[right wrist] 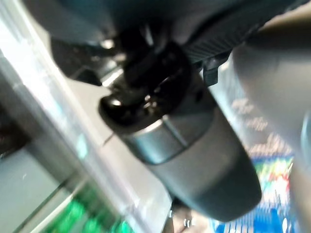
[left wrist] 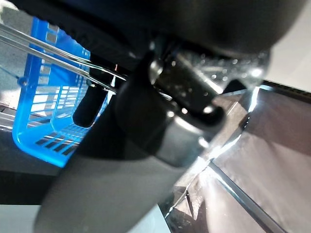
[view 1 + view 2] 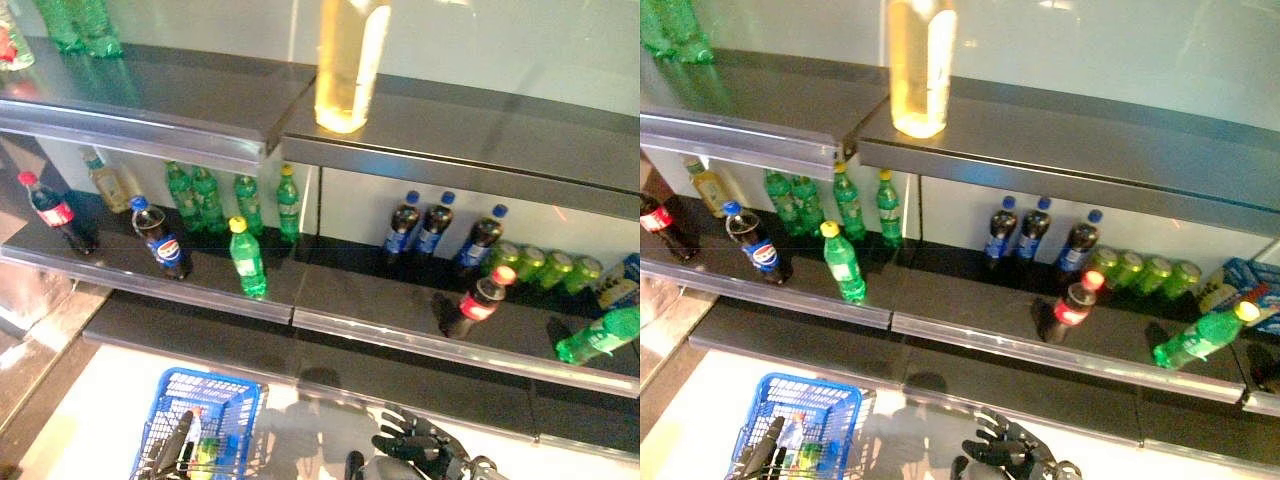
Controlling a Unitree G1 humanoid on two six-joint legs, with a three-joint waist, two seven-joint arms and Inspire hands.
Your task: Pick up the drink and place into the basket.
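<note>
Two hands show below the shelf (image 3: 300, 310). Left of the shelf's middle seam, we see the left hand (image 3: 172, 445) curled round the handle of the blue basket (image 3: 235, 400), which holds a drink (image 3: 205, 450), partly cut off. Right of it, the right hand (image 3: 415, 440) hangs with fingers spread, empty. Bottles (image 3: 247, 262) stand on the shelf.

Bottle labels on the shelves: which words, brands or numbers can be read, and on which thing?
No text can be read.
Cola bottles: labels too small.
Green bottles: labels blurred.
Blue box: print blurred.
Basket: print on its contents blurred.
</note>
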